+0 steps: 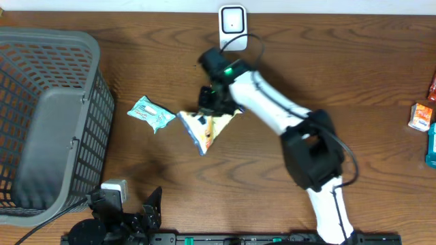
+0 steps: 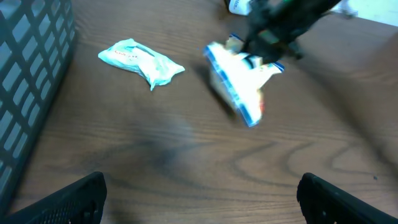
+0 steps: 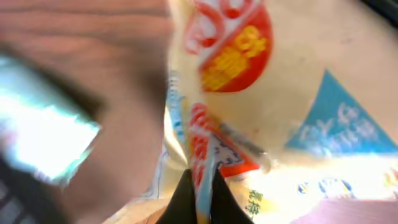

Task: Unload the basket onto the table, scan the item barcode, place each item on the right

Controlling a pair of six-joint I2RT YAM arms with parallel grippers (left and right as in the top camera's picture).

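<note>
I saw a dark wood-grain table [image 1: 354, 61] filling the overhead frame. Near its centre, my right gripper [image 1: 212, 102] was clamped on the yellow snack packet [image 1: 208, 128]. My left gripper [image 2: 200, 186], lower left, stood wide apart. A grey basket [image 1: 41, 102] sat far left, a small white device [image 1: 232, 20] top centre.
</note>
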